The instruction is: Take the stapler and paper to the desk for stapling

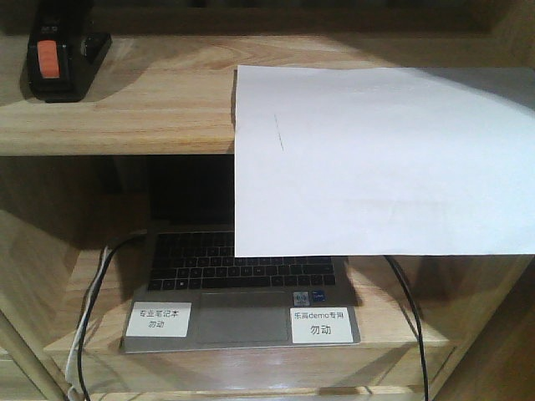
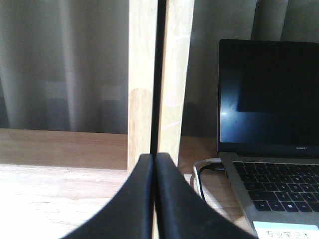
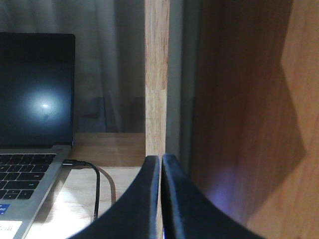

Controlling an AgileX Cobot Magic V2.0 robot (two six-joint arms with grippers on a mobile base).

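**Two claws shut and empty; stapler and paper on the upper shelf**

Nearest, in the wrist views, the left claw and the right claw each have their two black fingers pressed together with nothing between them. A wooden upright rises at 12 o'clock past each one.

Beyond them, one open laptop sits on the lower shelf at 6 o'clock in the front view, its screen dark. Two white labels are stuck on its palm rest. The left label reads "专业笔记本 勿动" and the right label reads "乐高demo专用 勿动". Small stickers just above the right label are too small to read.

Three cables show. A black one and a white one run down at 8 o'clock, and another black one runs down at 4 o'clock.

On the upper shelf, one sheet of paper lies at 3 o'clock. It juts out over the front edge and hides part of the laptop. It is blank except for one faint short line.

Farthest back, at 10 o'clock, one black stapler with an orange patch rests on the same shelf, well apart from the paper.
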